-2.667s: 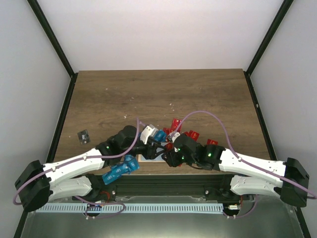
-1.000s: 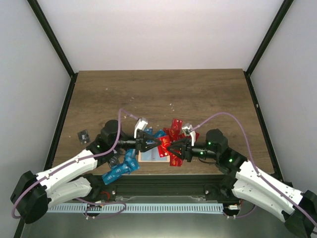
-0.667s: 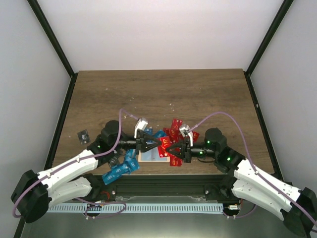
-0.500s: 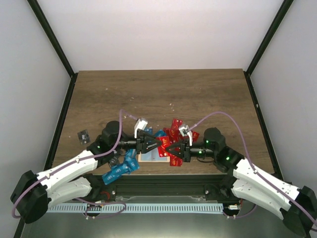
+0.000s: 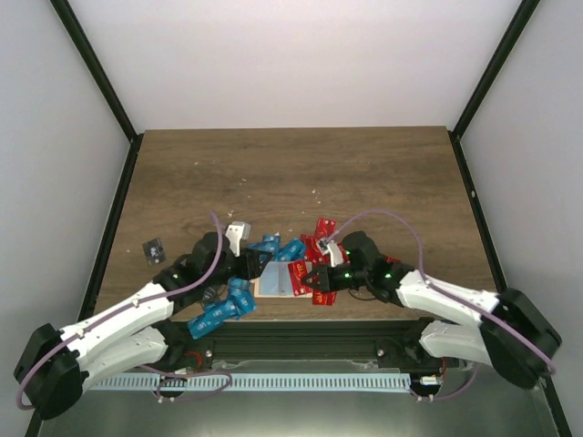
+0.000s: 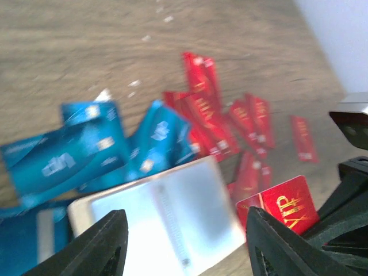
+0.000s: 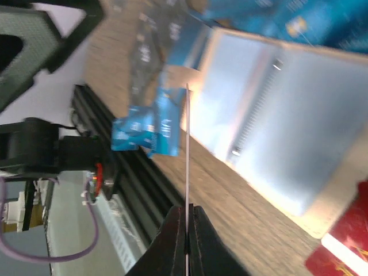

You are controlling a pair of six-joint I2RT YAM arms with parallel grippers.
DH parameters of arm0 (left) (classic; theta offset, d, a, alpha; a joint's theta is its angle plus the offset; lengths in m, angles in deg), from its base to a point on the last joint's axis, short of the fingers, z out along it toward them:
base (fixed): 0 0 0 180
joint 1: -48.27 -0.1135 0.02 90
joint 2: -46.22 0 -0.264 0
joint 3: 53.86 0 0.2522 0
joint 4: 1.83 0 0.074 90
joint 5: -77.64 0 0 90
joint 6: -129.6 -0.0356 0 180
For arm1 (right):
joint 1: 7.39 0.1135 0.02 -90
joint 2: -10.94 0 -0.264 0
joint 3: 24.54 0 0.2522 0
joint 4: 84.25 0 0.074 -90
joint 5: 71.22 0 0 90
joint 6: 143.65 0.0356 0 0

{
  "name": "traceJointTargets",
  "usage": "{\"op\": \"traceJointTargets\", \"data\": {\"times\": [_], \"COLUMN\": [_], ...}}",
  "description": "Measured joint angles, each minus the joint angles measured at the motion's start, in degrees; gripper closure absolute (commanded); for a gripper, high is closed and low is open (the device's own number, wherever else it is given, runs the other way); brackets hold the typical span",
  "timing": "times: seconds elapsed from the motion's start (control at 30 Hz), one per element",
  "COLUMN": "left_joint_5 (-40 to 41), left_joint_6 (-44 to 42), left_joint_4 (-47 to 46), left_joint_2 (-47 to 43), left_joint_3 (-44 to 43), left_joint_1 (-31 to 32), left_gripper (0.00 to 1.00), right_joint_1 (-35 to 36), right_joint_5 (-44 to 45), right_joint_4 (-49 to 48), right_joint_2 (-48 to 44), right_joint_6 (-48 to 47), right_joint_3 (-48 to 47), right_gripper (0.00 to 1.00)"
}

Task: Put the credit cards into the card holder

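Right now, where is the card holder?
In the top view, the card holder lies at the near edge of the table, centre, with blue cards on its left and red cards on its right.

Wooden table, seen from above. Lower centre: the pale card holder, lying open and flat. Blue credit cards lie along its upper edge, with more at lower left. Red credit cards cluster at its right. Far left: one black card. White specks dot the middle.

Glossy credit cards, matt wood table
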Motion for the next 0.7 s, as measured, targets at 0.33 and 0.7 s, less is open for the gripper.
{"op": "traceJointTargets", "data": {"times": [0.33,0.7], "left_joint_5": [7.41,7.91], "left_joint_6": [0.85,0.76], "left_joint_4": [3.76,1.97], "left_joint_2": [3.21,7.96], "left_joint_3": [5.27,5.97], "left_joint_1": [-0.17,-0.31], "left_gripper": [0.57,0.57], "right_joint_1": [0.07,0.11], "right_joint_5": [-0.87,-2.34], "right_joint_4": [-0.61,-1.49], "right_joint_2": [18.56,25.90], "right_joint_6": [2.73,2.69], "right_joint_3": [-5.07,-8.66], "right_gripper": [0.99,0.99]}}
